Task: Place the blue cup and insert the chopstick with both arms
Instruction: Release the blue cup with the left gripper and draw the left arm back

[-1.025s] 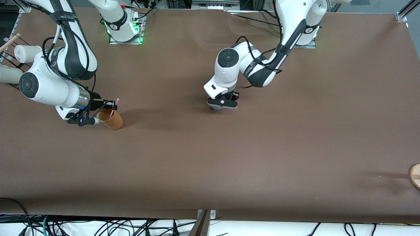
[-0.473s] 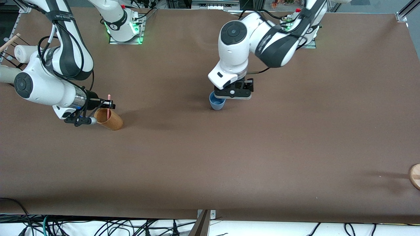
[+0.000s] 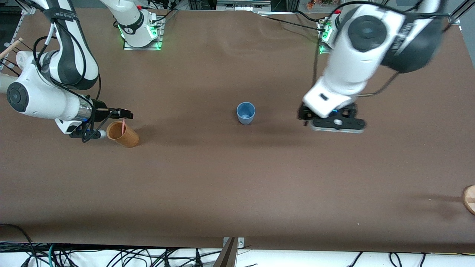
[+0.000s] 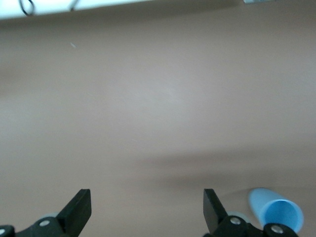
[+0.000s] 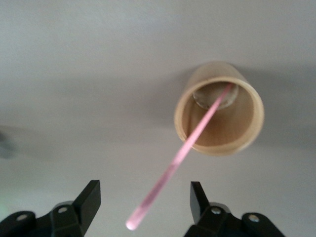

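Setting: robotics lab bench. Two white arms, the right arm [image 3: 52,70] and the left arm [image 3: 374,48], are bolted on metal base plates [image 3: 143,44] along one edge of a wide table [image 3: 237,185] covered in plain brown sheeting, with green status lights glowing at both bases. Aluminium framing [image 3: 458,13] shows at the table corners. A tangle of black cables [image 3: 111,256] lies along the edge nearest the front camera, more cabling runs near the bases. Test props only (tan cup [image 3: 123,135], blue cup [image 3: 245,113]), no household furnishings. Each wrist carries its own camera looking down past black fingers.
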Available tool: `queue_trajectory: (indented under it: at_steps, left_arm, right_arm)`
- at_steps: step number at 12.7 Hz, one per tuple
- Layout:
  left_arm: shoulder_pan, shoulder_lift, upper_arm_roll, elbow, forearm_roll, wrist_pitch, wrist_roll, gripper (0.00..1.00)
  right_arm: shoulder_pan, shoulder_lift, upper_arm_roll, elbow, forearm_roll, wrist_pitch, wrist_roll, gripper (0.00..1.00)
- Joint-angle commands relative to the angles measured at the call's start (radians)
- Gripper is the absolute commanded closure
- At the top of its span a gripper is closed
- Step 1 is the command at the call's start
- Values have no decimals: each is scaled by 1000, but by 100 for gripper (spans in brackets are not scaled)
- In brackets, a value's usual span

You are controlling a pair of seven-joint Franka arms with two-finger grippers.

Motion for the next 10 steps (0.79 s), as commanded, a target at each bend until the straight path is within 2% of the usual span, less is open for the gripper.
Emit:
queue_trajectory:
  at_steps: [1,2,4,5,7,8,10]
  left_arm:
    - [77,-127,31,-97,-47,-18,224,0]
    - [65,-179,96,-156,-49,-17,254,0]
    - [71,-230,142,-244,-107,-17,353,0]
    - [63,-248,185,-266,-138,-15,395,0]
    - [60,-305,204,-344,-185,-15,390,0]
    - [68,-307,204,-350,-187,-15,386,0]
    - [82,-307,204,-353,-204,-20,393,0]
  right_arm:
    - [-27,-15,-27,-10,9,-59,-34,18]
    - [-29,-6,-28,-11,15,-59,-34,18]
    - [-36,10,-28,-11,27,-58,-26,22]
    - [-39,13,-30,-11,62,-59,-27,22]
    - [-39,25,-30,-6,98,-58,-28,23]
    - [-39,33,-30,-6,108,-58,-28,29]
    - [-42,41,-28,-8,110,-58,-28,48]
